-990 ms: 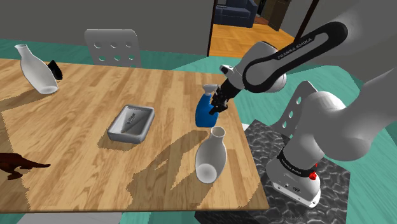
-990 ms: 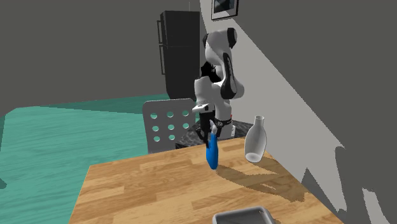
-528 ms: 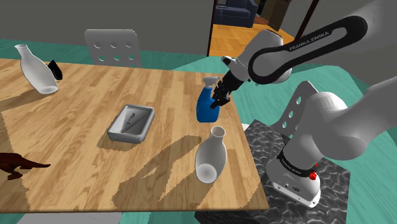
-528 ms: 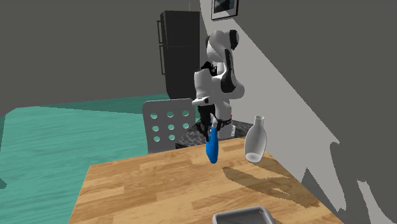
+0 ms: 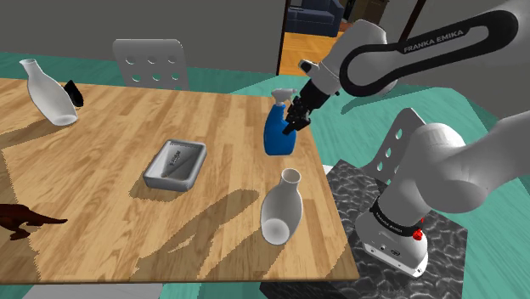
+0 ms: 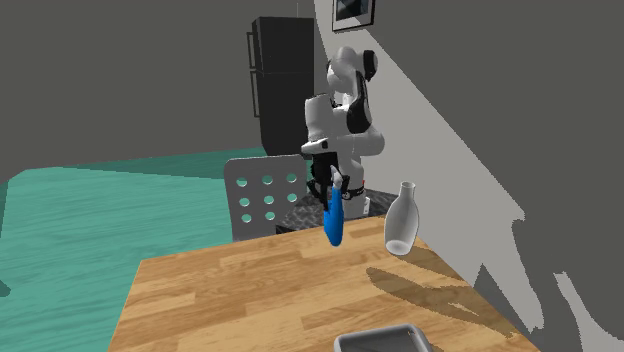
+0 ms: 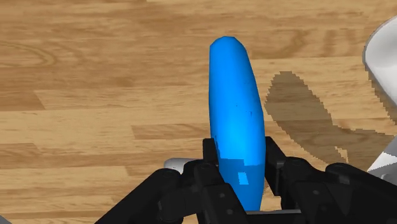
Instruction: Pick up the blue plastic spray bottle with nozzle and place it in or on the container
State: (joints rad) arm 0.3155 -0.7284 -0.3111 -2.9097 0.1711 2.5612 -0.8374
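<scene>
The blue spray bottle (image 5: 278,134) hangs in the air above the wooden table's right part in the shoulder view, its pale nozzle at the top. My black gripper (image 5: 298,115) is shut on its upper part. In the second exterior view the spray bottle (image 6: 333,222) is held tilted above the table's far edge, under the gripper (image 6: 331,188). From the wrist, the spray bottle (image 7: 236,127) stands clasped between my two fingers (image 7: 210,153), wood grain below it. The grey rectangular container (image 5: 176,165) lies on the table, well to the left of the bottle in the shoulder view.
A white vase (image 5: 280,208) stands near the table's right front edge, close below the bottle. Another white vase (image 5: 49,93) leans at the far left beside a small black object (image 5: 74,92). A dark brown figure (image 5: 24,219) lies at the left front. A grey chair (image 5: 151,61) stands behind the table.
The gripper has risen with the spray bottle in it, lifting it off the table and slightly toward the shoulder view's right. Nothing else moved.
</scene>
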